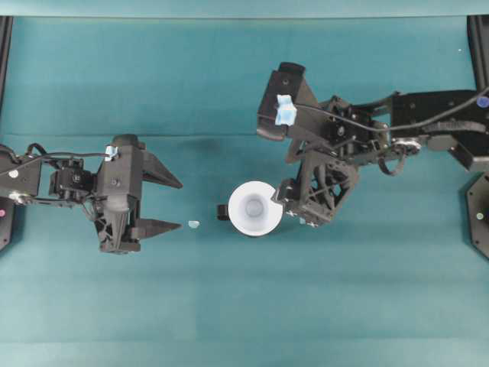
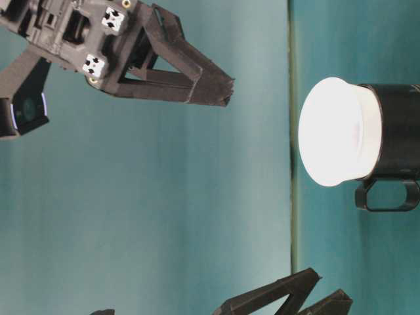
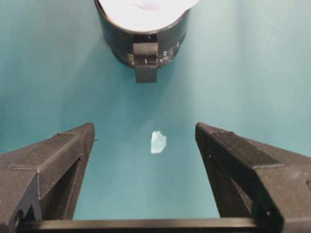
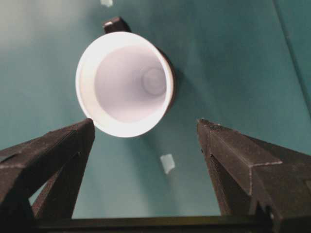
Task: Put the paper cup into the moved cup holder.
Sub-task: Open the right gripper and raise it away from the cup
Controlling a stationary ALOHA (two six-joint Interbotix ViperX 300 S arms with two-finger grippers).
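Paper cup (image 1: 254, 208) seated upright inside cup holder (image 3: 141, 41), white rim standing above black wall, small handle turned toward left gripper (image 1: 166, 205). Right gripper (image 1: 294, 205) raised just beside cup, jaws spread wide, nothing held. Left gripper well apart on teal table (image 1: 344, 306), jaws likewise wide and empty, pale scrap (image 1: 193, 224) near its fingertips.

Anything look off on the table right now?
Mostly fine: the paper cup sits upright in the cup holder, and neither hand is holding anything. The only stray items are small pale scraps on the cloth, one between the left hand and the holder, another by the cup.
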